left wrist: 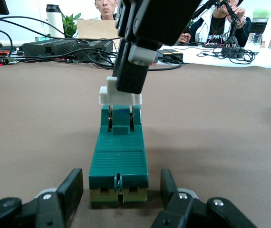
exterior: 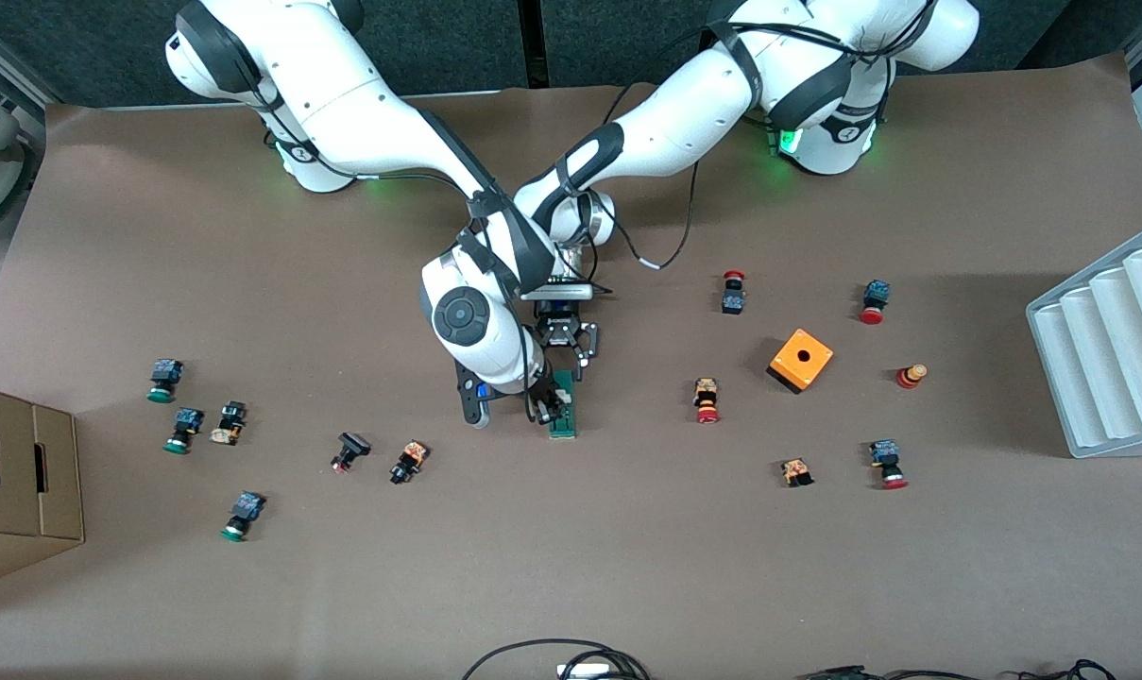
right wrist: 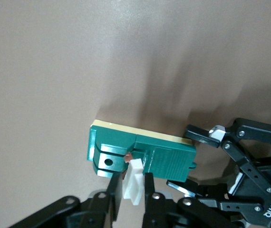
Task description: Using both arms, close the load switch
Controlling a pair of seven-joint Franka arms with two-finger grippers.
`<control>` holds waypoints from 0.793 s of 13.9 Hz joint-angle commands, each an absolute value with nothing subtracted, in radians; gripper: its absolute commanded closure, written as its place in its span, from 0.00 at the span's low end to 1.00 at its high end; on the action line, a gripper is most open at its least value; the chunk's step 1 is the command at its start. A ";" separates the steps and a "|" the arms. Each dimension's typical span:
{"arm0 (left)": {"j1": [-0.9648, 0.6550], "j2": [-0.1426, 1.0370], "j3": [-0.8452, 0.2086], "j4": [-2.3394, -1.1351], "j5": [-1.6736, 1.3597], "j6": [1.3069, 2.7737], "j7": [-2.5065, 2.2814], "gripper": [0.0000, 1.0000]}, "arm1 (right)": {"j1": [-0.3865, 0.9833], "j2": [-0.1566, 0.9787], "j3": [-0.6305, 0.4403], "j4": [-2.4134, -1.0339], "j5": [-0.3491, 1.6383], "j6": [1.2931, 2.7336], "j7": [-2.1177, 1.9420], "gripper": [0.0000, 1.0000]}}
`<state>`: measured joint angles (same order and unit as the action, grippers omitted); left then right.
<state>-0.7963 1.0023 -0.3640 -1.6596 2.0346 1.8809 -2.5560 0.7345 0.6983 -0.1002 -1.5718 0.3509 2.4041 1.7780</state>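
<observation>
Load switch lying flat mid-desk, roughly between both bases. Left gripper fingers straddling the end of the green body away from the lever, ready to brace it. Right gripper fingers pinched narrow on the white lever. Best bet: swing that lever down slowly, left gripper kept in place so nothing skids.

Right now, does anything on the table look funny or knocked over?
Yes. The small push buttons, like this one, lie tipped on their sides, scattered toward both ends of the table. The load switch lies flat; the left pincer straddles one end and the right pincer pinches its raised white handle.
</observation>
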 commanded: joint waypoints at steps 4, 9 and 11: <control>-0.810 1.037 -0.353 -1.623 2.051 1.890 -2.569 0.27 | 0.729 0.738 -0.103 -1.502 0.390 2.399 1.769 0.79; -0.810 1.037 -0.353 -1.623 2.051 1.890 -2.569 0.27 | 0.721 0.795 -0.103 -1.434 0.396 2.399 1.772 0.79; -0.810 1.037 -0.353 -1.623 2.051 1.888 -2.569 0.27 | 0.719 0.802 -0.104 -1.422 0.406 2.399 1.772 0.78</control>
